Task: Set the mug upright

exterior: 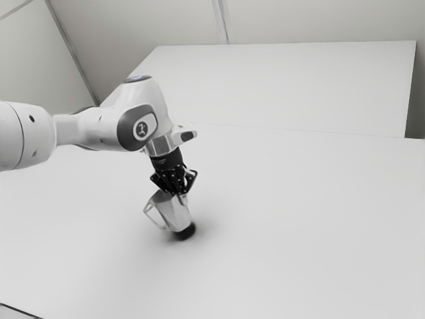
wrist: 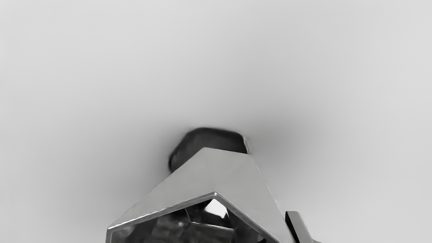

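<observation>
In the exterior view my black gripper (exterior: 176,193) points down at the upper end of the silvery mug (exterior: 174,211). The gripper is shut on the mug's wall near the rim. The faceted mug leans, its dark base low and toward the exterior view's right, its angular handle toward the exterior view's left. From the wrist view, the mug (wrist: 216,172) opens toward the camera, dark and shiny inside. One finger of the gripper (wrist: 275,236) shows outside the wall; the other is mostly hidden by the rim.
The pale table (exterior: 299,219) spreads around the mug, with a soft shadow beside the base. Its far edge lies beneath pale walls. A dark edge line crosses the exterior view's lower left corner.
</observation>
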Robot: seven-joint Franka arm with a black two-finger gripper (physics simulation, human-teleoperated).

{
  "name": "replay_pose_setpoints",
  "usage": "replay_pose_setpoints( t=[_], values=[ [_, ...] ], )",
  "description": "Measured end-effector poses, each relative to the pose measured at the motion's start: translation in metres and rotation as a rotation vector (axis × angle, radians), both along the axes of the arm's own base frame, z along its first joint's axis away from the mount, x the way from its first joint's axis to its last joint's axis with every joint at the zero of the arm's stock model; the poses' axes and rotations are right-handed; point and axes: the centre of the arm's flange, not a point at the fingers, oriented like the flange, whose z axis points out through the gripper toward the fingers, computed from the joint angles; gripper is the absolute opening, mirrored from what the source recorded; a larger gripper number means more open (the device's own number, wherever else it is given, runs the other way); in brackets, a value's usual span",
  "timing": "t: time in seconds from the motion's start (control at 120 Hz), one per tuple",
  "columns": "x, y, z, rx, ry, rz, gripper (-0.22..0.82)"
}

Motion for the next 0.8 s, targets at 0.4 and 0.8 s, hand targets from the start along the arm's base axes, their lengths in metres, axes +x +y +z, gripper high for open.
replay_pose_setpoints(
  t=[0.4,0.8],
  values=[
    [0.01,0.01,-0.022,0.064,-0.035,-0.016,-0.18],
    [0.011,0.008,0.016,0.071,-0.115,-0.037,0.42]
  ],
)
